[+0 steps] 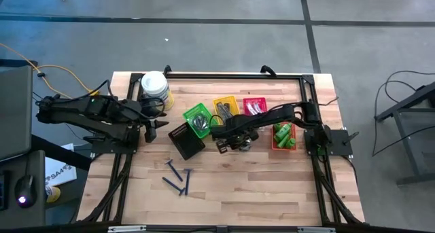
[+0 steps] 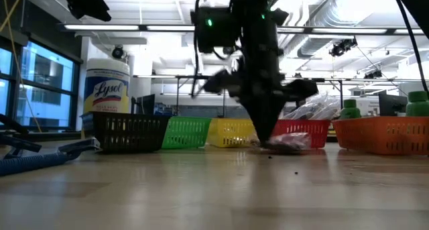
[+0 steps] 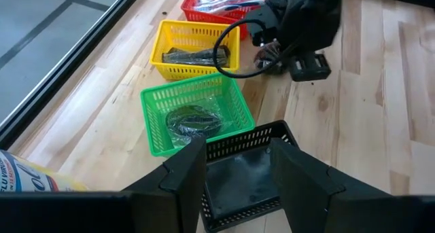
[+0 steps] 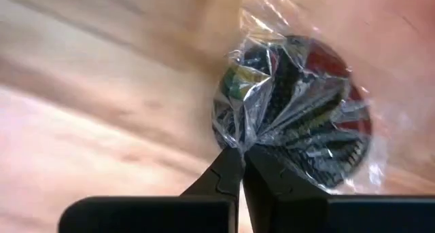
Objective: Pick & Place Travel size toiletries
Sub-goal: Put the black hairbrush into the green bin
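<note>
Our right gripper pinches the crinkly clear bag of the dark round piece; we think thin plastic may slip; left gripper waits, spread.

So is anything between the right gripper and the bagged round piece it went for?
Nothing visible. The right gripper is shut on the clear wrapping of the bagged round piece, which lies on the table in front of the baskets. The left gripper hangs to the left of the black basket.
</note>
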`<state>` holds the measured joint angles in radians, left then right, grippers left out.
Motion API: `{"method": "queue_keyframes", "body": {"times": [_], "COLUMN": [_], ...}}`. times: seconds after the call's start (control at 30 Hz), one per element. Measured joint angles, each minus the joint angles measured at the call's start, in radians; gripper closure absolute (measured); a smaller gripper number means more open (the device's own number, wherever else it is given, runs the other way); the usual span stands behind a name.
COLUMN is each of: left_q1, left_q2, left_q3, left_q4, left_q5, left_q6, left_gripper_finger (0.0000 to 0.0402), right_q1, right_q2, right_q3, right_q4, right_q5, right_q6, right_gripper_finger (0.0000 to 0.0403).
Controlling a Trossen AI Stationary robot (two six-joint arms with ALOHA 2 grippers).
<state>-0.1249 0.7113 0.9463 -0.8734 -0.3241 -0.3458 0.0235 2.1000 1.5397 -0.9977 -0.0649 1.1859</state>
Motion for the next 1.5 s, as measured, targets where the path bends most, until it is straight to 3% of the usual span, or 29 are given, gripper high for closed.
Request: {"method": "queue_keyframes", "body": {"times": [0.4,0.7,0.93,1.5], "left_q1": [0.000,0.000,0.000,0.000], "left_q2": [0.000,0.000,0.000,-0.001], "left_q3": [0.000,0.001,0.001,0.001], "left_q4": [-0.010,-0.019,-0.019,-0.018], "left_q5": [0.001,0.002,0.002,0.002], "left_q6": [0.000,0.000,0.000,0.000], "left_gripper_finger": [0.0242,0.0242,0.0242,0.0242], "right_q1": [0.036,0.032,-0.040,-0.100], "right_q2": [-0.058,-0.076,-0.059,0.086], "right_q3": [0.204,0.394,0.404,0.401], "right_q4": [-0.098,0.016,0.231,0.285], "right_q5": [0.019,0.109,0.169,0.084], "right_q6": [-0.070,-0.213,-0.331,-0.345], "right_gripper_finger": [0.0399,0.0399,0.0399,0.0399]}}
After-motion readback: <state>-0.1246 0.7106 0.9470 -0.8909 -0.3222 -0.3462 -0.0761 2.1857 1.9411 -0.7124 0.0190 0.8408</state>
